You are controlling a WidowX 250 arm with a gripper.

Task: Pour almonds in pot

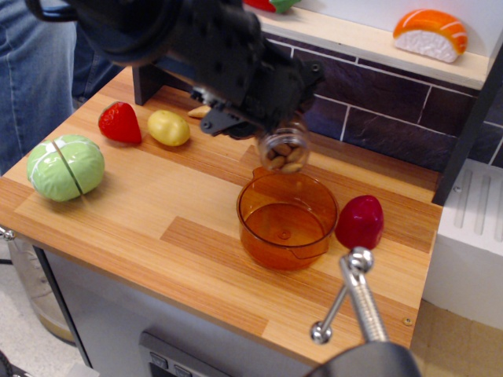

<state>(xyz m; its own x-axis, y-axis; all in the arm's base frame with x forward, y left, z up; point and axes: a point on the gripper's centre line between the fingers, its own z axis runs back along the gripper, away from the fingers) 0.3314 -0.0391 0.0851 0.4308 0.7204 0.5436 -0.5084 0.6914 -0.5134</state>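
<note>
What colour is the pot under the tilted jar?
Translucent orange: the pot shows it in the observation.image view, the only view here.

Jarred almonds (pixel 284 155) above orange pot (pixel 287 221)

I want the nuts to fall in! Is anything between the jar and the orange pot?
No. In the only view, the jar of almonds hangs over the pot's back rim, nothing between.
</note>
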